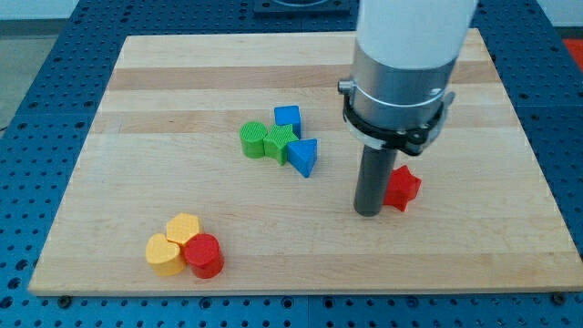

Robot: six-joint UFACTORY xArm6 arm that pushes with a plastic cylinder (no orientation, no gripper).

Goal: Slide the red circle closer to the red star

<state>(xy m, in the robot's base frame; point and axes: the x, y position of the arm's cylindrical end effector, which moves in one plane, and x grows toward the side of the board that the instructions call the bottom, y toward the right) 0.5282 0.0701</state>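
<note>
The red circle (205, 256) lies near the view's bottom left, touching two yellow blocks. The red star (401, 188) lies right of centre on the wooden board (137, 118). My tip (368, 212) rests on the board just left of the red star, touching or nearly touching it, and far to the right of the red circle.
A yellow heart and a yellow hexagon sit against the red circle. A cluster near the centre holds a green circle (252, 139), a green star (279, 142), a blue cube (288, 117) and a blue triangle (303, 156). The arm's wide white and grey body (401, 64) hangs over the upper right.
</note>
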